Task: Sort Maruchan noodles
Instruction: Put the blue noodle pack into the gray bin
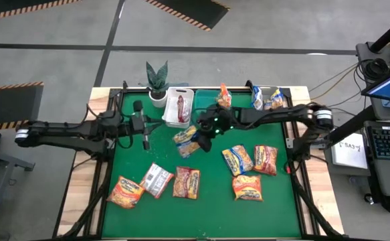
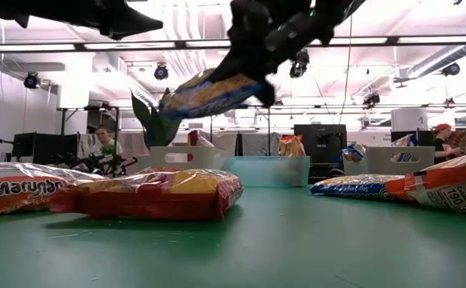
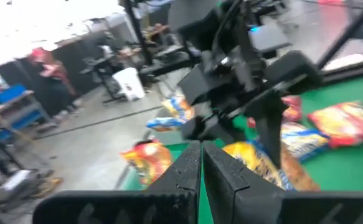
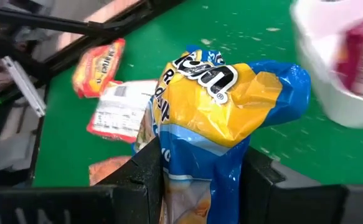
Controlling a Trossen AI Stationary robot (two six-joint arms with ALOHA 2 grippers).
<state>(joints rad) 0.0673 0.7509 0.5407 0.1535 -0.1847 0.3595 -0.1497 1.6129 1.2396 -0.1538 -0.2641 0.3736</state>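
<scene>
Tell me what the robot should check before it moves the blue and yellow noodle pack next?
1. Grip: right gripper is shut on the blue and yellow pack: ok.
2. Pack lifted off the green table: ok, it hangs in the air in the low view.
3. Left gripper shut, empty and off to the side: ok.
4. White bin nearby holds a red pack, so colours differ: not ok for this pack.
5. Which bin takes blue packs: cannot tell.

Glossy, crinkled plastic noodle packet (image 4: 212, 118); matt green table mat (image 1: 208, 207); white plastic bin (image 1: 178, 107).
</scene>
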